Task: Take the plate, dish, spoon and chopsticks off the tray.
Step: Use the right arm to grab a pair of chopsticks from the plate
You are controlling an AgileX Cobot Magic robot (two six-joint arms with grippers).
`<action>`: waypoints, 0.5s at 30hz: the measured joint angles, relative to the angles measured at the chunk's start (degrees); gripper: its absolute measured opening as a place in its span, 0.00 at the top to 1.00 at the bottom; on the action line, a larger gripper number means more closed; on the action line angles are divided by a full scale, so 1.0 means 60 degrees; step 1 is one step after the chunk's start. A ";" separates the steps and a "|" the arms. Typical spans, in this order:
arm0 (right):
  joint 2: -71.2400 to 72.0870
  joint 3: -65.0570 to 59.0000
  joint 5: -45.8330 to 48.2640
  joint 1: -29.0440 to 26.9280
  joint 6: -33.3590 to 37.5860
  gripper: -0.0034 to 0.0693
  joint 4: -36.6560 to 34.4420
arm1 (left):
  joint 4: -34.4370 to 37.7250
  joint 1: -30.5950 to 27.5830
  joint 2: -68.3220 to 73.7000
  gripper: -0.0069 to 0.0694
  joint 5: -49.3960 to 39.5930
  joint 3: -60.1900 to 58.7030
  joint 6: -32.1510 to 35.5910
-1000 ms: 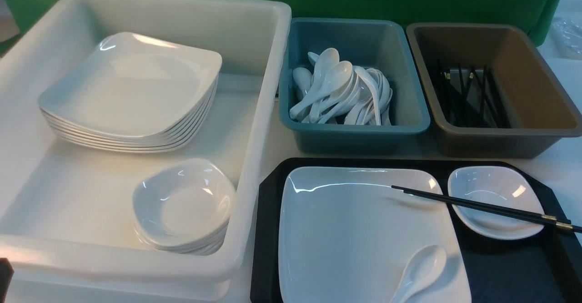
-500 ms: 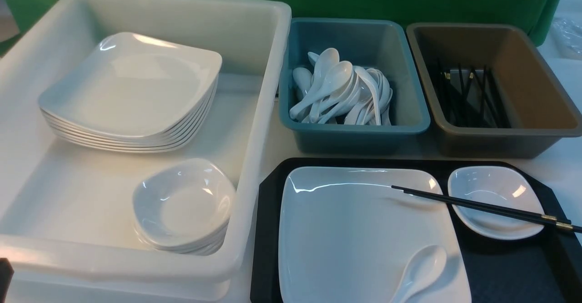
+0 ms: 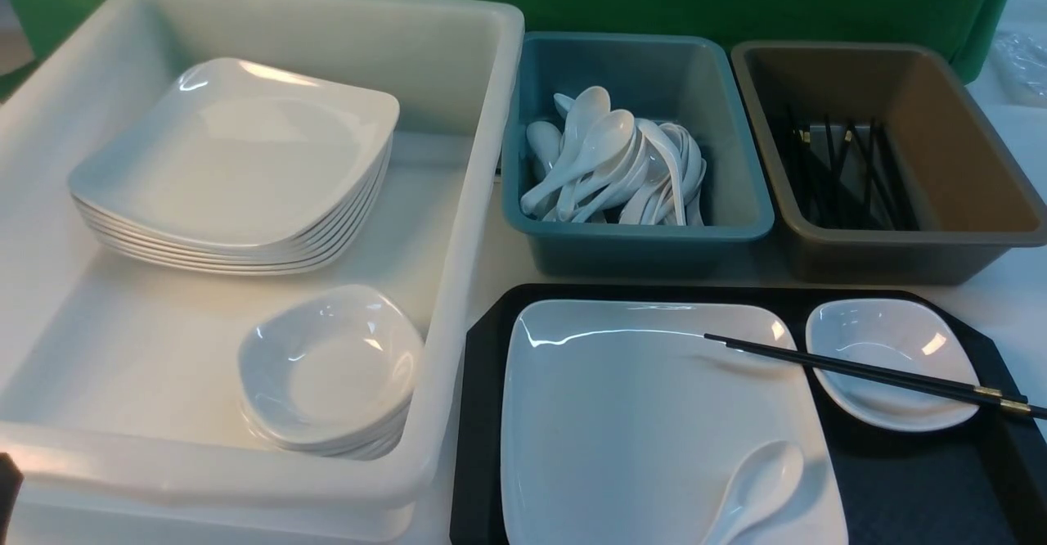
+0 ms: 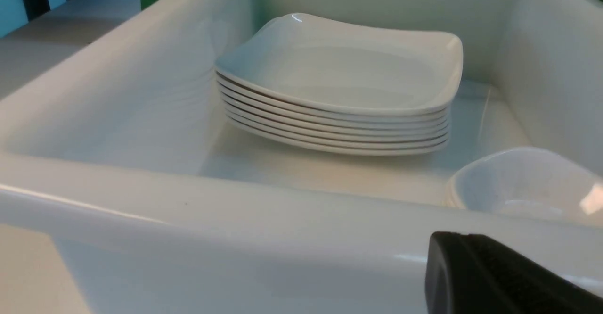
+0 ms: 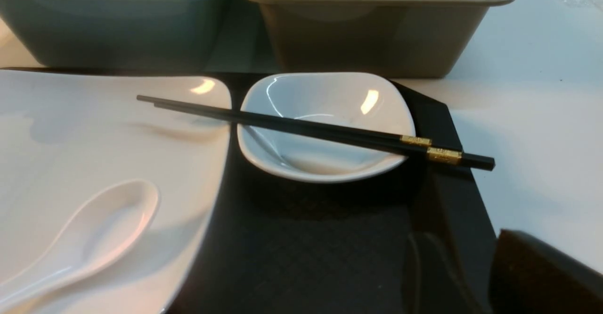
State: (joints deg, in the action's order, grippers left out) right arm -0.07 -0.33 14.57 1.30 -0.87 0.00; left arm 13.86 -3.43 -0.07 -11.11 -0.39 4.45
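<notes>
The left gripper [image 4: 494,276] is glimpsed as a black edge before the near wall of the white tub [image 4: 235,238], jaws pressed together. The right gripper [image 5: 541,271] shows as a dark corner beside the tray [image 5: 330,257], jaws partly open. At lower right of the front view, the diamond-textured black tray carries the glossy square plate [image 3: 622,422], the spoon [image 3: 757,488] on it, and the small dish [image 3: 891,332]. The chopsticks [image 3: 859,371] are laid across both. Beyond, a teal bin [image 3: 736,160] and a brown bin [image 3: 965,168] are noted.
</notes>
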 joint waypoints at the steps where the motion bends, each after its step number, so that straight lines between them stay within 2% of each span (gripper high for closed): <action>1: 0.0000 0.0000 0.0000 0.0000 0.0000 0.62 0.0000 | 0.1143 0.0000 0.0000 0.89 0.0487 0.0000 -0.0530; 2: 0.0000 0.0000 0.0000 0.0000 0.0000 0.62 0.0000 | 0.2244 0.0000 0.0000 0.89 0.0935 0.0000 -0.0959; 5: 0.0000 0.0000 0.0000 0.0000 0.0000 0.62 0.0000 | 0.3692 0.0000 0.0000 0.89 0.1480 0.0000 -0.1345; 8: 0.0000 0.0000 0.0000 0.0000 0.0000 0.62 0.0000 | 0.4613 0.0000 0.0000 0.89 0.1976 0.0020 -0.1578; 11: 0.0000 0.0000 0.0000 0.0000 0.0000 0.62 0.0000 | 0.4717 0.0000 0.0000 0.89 0.1304 0.0516 -0.1537; 13: 0.0000 0.0000 0.0000 0.0000 0.0000 0.62 0.0000 | 0.4421 0.0000 0.0289 0.89 -0.0134 0.1811 -0.0388; 14: 0.0000 0.0000 0.0000 0.0000 0.0000 0.62 0.0000 | 0.4403 0.0000 0.0290 0.89 -0.0249 0.1925 -0.0263; 15: 0.0000 0.0000 0.0000 0.0000 0.0000 0.62 0.0000 | 0.4277 0.0000 0.0752 0.89 -0.0950 0.2621 0.0475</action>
State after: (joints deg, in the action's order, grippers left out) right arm -0.07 -0.33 14.57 1.30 -0.87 0.00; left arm 39.52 -3.43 4.44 -16.81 15.34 7.29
